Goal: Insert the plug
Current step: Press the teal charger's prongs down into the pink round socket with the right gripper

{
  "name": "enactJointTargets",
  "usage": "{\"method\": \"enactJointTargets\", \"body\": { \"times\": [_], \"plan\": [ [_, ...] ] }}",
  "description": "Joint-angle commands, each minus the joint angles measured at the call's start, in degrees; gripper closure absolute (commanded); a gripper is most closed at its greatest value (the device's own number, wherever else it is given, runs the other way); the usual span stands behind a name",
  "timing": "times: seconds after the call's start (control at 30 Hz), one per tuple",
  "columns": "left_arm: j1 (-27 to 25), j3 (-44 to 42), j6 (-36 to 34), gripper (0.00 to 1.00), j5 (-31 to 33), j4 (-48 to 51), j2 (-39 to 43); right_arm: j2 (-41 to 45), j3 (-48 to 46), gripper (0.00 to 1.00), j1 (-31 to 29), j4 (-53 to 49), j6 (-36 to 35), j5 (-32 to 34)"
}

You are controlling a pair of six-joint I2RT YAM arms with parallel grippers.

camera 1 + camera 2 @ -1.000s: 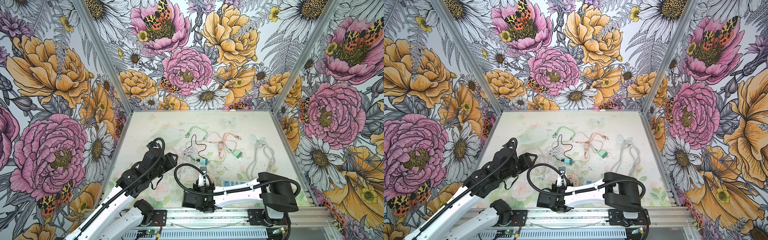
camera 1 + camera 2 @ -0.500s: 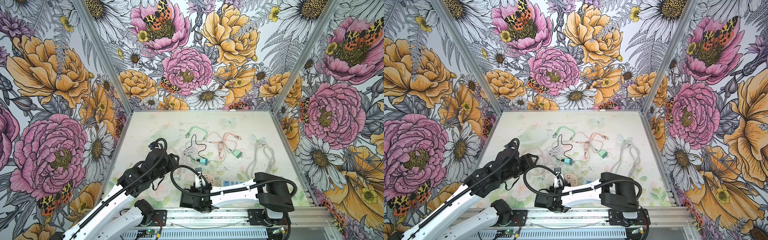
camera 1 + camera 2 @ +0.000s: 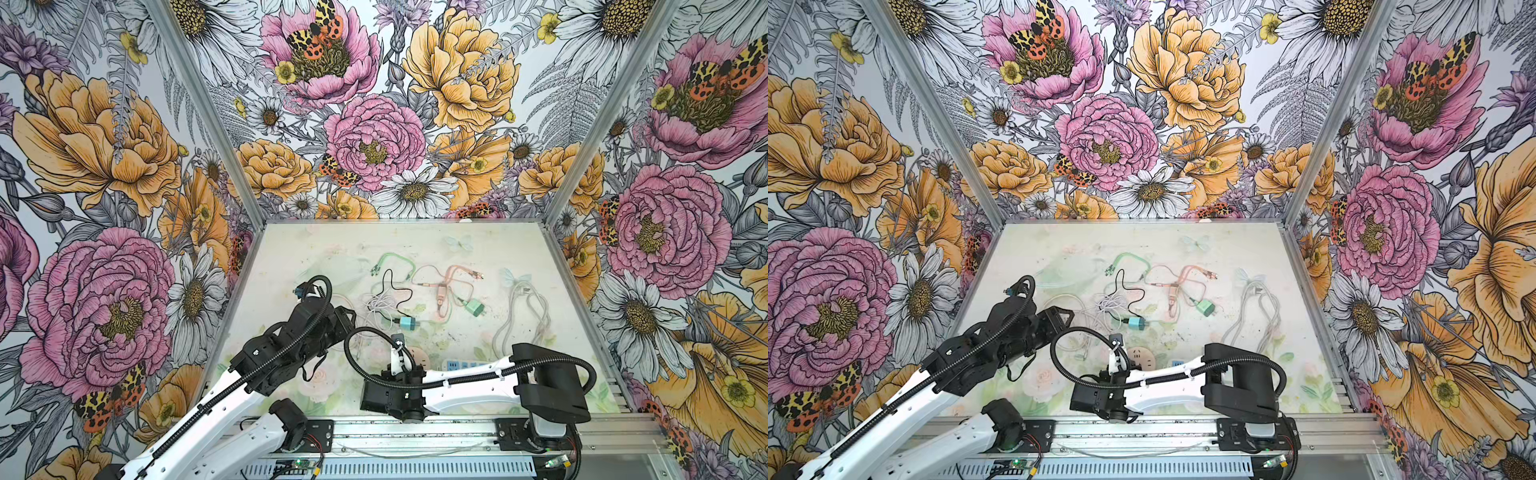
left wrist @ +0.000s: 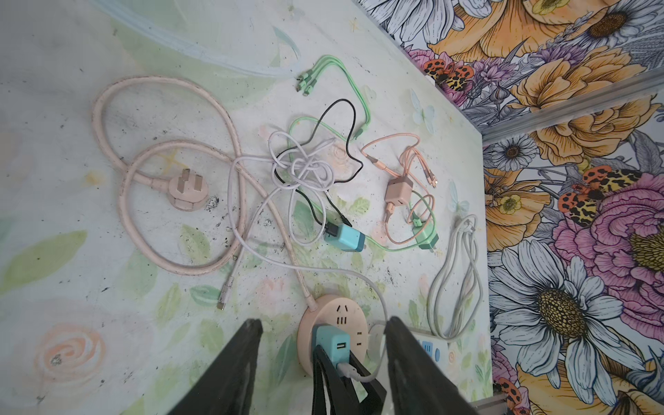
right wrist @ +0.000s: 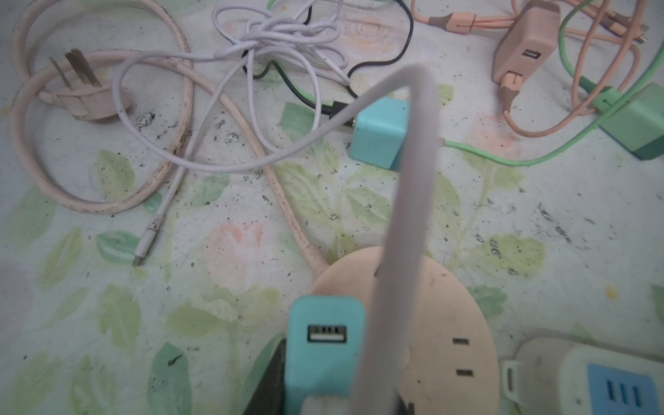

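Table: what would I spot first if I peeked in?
Bright flowery walls stand all around. In the middle of the table lies a tangle of cables, green, pink, white and black. Near the front, the right gripper holds a teal charger at a round pink socket.

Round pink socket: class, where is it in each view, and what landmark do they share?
In a top view: round pink socket, front centre, beyond right arm.
In a top view: socket, same spot.
Left wrist: socket framed by left claw fingers.
Right wrist: socket behind grey cable.
Landmark: loose teal charger.
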State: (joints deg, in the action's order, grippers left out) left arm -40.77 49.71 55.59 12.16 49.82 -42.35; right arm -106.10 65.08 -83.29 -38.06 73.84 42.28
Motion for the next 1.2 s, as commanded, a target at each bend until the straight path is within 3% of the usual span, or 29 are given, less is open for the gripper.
{"method": "enactJointTargets", "body": {
  "times": [0.0, 0.1, 0.27, 0.47, 0.63, 0.83, 1.03, 1.17],
  "plan": [
    [-0.4, 2.6, -0.7, 0.42, 3.3, 2.0, 1.0, -4.4, -2.8, 1.0, 0.1, -0.8, -1.7, -17.3],
    [-0.4, 3.4, -0.9, 0.42, 4.6, 3.4, 1.8, -3.5, -0.5, 1.0, 0.2, -0.8, -2.9, -14.6],
    [-0.4, 4.0, -1.4, 0.41, 5.9, 5.9, 2.8, -6.0, 3.5, 1.0, 0.6, -0.3, -5.0, -15.8],
    [0.3, 3.1, -1.8, 0.41, 6.8, 7.1, 3.5, -3.9, 1.0, 1.0, 0.7, 1.6, -3.7, -15.2],
    [2.6, 3.3, -3.6, 0.41, 5.3, 7.2, 3.1, -3.3, 1.1, 1.0, 0.8, 9.9, -10.8, -12.7],
    [8.6, 5.8, -7.0, 0.41, 4.7, 11.0, 4.4, -5.7, 6.9, 1.0, 1.0, 11.2, -16.6, -10.7],
    [18.7, 4.7, -11.6, 0.41, -3.0, 11.0, 4.3, -7.3, 8.2, 1.0, 1.9, 12.2, -18.1, -10.1],
    [22.4, 3.4, -14.1, 0.4, -5.2, 10.8, 3.9, -8.9, 8.2, 1.0, 4.0, 12.9, -18.2, -12.3]
  ]
}}
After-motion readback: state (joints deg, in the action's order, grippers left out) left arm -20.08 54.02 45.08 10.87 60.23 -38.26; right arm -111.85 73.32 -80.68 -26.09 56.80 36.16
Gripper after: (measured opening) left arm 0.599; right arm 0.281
